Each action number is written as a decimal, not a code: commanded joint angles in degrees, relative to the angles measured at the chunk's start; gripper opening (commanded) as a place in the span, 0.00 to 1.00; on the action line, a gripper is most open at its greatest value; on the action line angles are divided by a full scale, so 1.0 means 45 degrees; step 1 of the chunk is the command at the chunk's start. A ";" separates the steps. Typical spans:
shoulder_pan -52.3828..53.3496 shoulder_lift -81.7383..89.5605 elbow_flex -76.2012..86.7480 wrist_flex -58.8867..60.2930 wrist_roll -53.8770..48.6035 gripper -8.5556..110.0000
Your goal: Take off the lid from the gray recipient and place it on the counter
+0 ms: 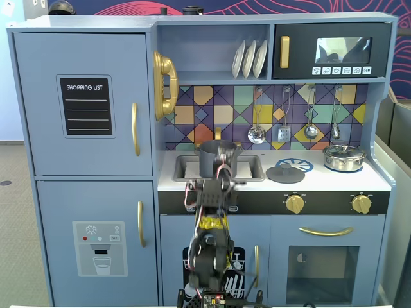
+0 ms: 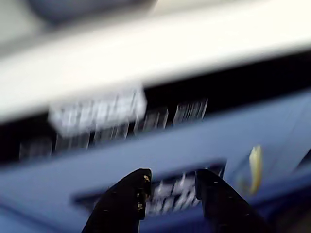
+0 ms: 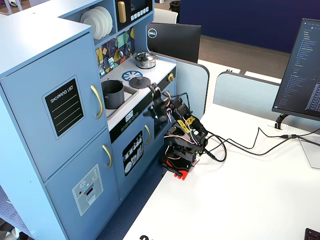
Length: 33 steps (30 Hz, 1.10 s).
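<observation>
The matte gray pot stands uncovered in the recessed sink, also seen in the other fixed view. Its flat dark gray lid lies on the white counter beside the blue burner ring; it also shows from the side. My gripper is open and empty, with its fingers apart. It hangs in front of the kitchen's black front panel, below the counter edge. The wrist view is blurred and shows the counter edge, the panel and the blue doors.
A shiny silver pot with its own lid stands at the counter's right end. Utensils hang on the tiled back wall. Gold knobs stick out of the front panel. Cables and a monitor are on the white table.
</observation>
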 commanded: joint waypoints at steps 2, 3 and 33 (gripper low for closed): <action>-0.0977 0.1191 0.2793 -0.0430 0.0703 0.07; -0.1152 0.1230 0.3496 -0.0762 0.0781 0.07; -0.1895 0.2246 0.7852 0.3555 -0.0098 0.14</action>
